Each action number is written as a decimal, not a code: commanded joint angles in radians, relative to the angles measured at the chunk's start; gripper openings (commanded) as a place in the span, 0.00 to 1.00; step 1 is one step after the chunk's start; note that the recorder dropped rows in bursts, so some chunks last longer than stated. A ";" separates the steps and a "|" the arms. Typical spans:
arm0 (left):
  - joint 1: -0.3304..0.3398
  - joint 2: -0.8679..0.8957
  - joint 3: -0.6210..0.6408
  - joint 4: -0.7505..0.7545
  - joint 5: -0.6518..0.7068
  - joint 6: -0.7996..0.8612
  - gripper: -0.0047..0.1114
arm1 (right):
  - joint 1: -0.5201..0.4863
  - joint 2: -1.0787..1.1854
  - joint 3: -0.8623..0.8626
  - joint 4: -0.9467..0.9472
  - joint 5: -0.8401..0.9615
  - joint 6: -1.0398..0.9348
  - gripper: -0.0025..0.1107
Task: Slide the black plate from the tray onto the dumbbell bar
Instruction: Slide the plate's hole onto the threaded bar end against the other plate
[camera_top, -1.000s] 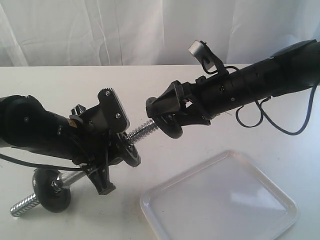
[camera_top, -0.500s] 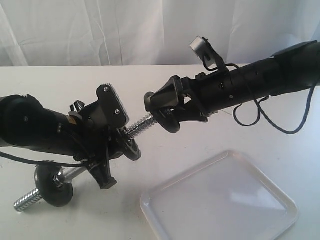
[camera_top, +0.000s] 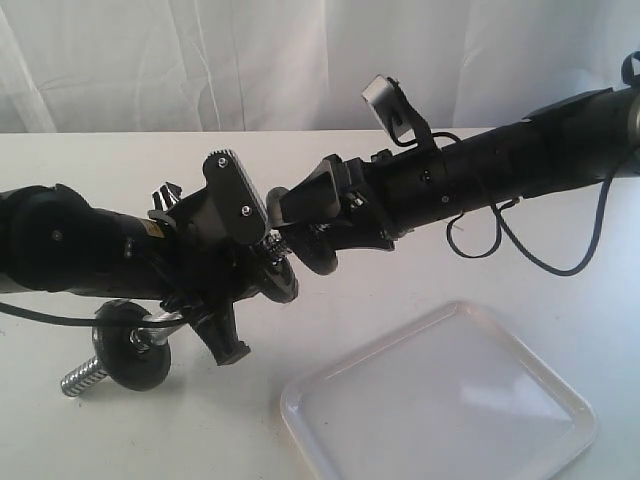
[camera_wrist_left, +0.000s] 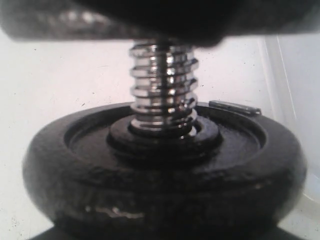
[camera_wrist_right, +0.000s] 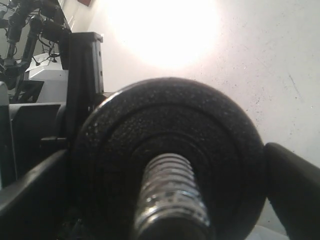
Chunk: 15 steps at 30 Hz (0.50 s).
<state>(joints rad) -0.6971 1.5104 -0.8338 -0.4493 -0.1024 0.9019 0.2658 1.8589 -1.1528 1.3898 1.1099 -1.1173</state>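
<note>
1. No legible text, number, brand or sign in any view.
2. Small yellowish sticker (camera_top: 153, 230) on the left arm (camera_top: 70, 250), left of scene: any print is too small to read.
3. Black plate (camera_wrist_right: 170, 130), right wrist view: grainy face, no characters can be made out.

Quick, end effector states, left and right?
Left end effector: closed on the dumbbell bar.
Right end effector: closed on the black plate, bar through its hole.
</note>
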 joint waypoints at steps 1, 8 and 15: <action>0.005 -0.046 -0.040 -0.040 -0.159 -0.016 0.04 | 0.002 -0.018 -0.002 0.045 0.111 -0.020 0.63; 0.005 -0.046 -0.040 -0.040 -0.157 -0.016 0.04 | -0.007 -0.018 -0.002 0.038 0.111 -0.020 0.64; 0.005 -0.046 -0.040 -0.040 -0.134 -0.010 0.04 | -0.007 -0.018 -0.002 0.034 0.111 -0.023 0.64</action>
<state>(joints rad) -0.6971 1.5104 -0.8380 -0.4493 -0.0772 0.9071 0.2617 1.8589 -1.1528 1.3783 1.1235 -1.1290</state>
